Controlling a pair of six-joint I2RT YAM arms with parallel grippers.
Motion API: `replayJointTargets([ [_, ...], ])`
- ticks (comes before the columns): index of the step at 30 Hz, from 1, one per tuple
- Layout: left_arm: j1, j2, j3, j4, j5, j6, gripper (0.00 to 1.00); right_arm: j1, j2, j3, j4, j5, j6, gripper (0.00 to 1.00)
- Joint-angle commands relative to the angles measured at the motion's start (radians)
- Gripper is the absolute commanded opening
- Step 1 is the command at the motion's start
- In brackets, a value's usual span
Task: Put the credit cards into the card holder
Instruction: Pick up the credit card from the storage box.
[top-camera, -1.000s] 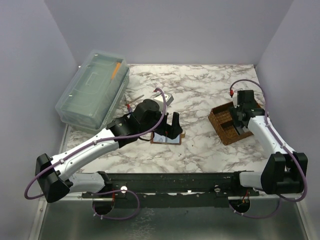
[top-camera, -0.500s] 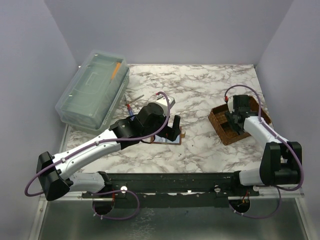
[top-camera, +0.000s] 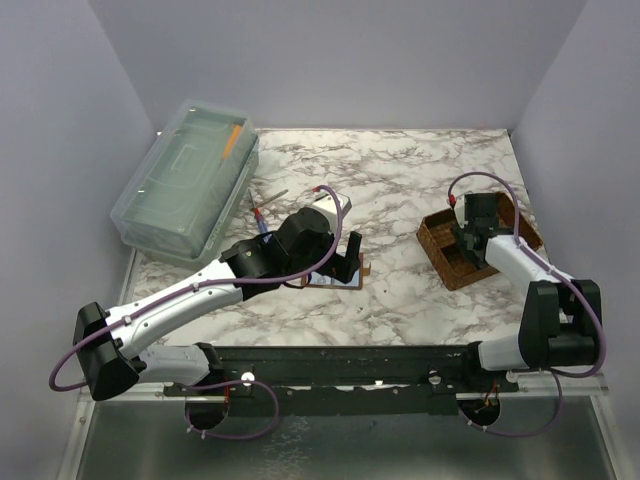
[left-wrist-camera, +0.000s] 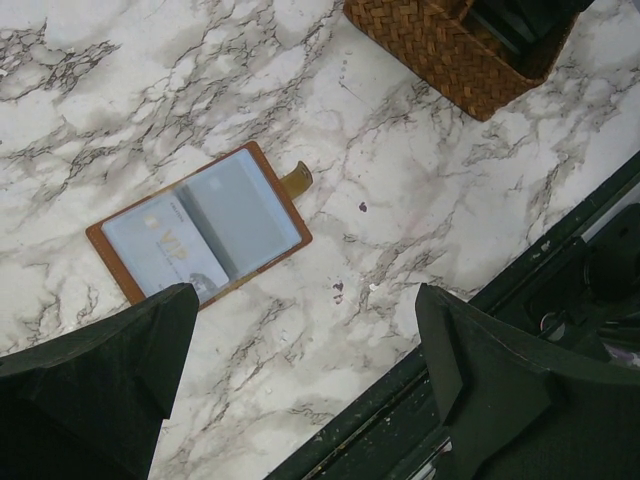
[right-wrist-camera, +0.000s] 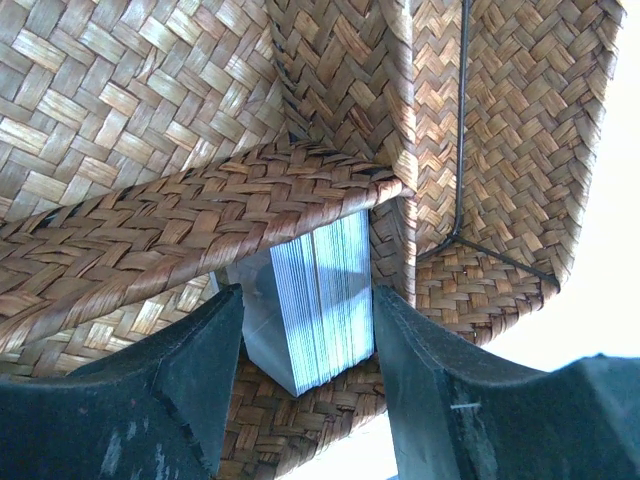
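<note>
Your L gripper (left-wrist-camera: 305, 300) hangs wide open over the card holder (left-wrist-camera: 200, 225), which lies unfolded well left of the basket (right-wrist-camera: 130, 110). Inside the basket, your R gripper (right-wrist-camera: 305, 300) straddles the credit cards (right-wrist-camera: 325, 290). Clamped or not, can't tell.

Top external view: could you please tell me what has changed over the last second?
The right gripper moved left and lower into the woven basket, its jaws narrowing around the stack of credit cards; a firm grip cannot be confirmed. The left gripper shifted slightly over the open card holder, jaws wide open. The card holder, woven basket and plastic box stayed put.
</note>
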Motion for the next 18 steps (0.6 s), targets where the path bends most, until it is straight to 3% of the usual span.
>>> replayJointTargets([
  [1,-0.009,0.001,-0.002,-0.01,-0.032,0.016,0.99,-0.005,0.022,-0.003,0.031,0.044,-0.011,0.56],
  [18,-0.011,0.001,-0.002,-0.013,-0.044,0.02,0.99,-0.005,0.031,0.035,0.03,0.124,-0.027,0.38],
])
